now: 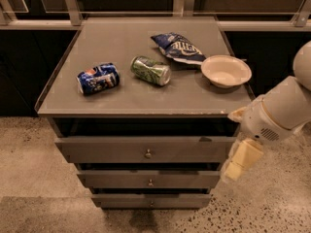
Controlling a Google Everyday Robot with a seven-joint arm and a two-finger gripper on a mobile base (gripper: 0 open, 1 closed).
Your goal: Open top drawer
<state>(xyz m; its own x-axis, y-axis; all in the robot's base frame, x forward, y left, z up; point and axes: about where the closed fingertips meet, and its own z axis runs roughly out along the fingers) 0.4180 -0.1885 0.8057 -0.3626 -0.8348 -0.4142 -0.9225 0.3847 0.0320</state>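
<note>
**Robot Gripper Is Hanging by the Right End of the Top Drawer**

The top drawer point(112, 149) is sitting right under the grey cabinet top point(121, 98). It is the biggest of the three grey drawers. A small round knob point(147, 154) is shining in the middle of its flat front. A dark gap is showing above the front.

The gripper point(241, 160) is hanging down on the right side, just beside the right end of the top drawer. It is well apart from the knob. I cannot tell if it is touching the drawer. The gripper is spread wide. The white arm point(282, 110) is reaching in from the right edge.

Two more drawers are sitting below, the middle drawer point(121, 179) and the bottom drawer point(126, 200).

On the cabinet top, a blue can point(98, 78) and a green can point(151, 70) are lying on their sides. A blue chip bag point(178, 48) is lying behind the green can. A pale bowl point(226, 71) is standing near the right edge, touching the bag.
</note>
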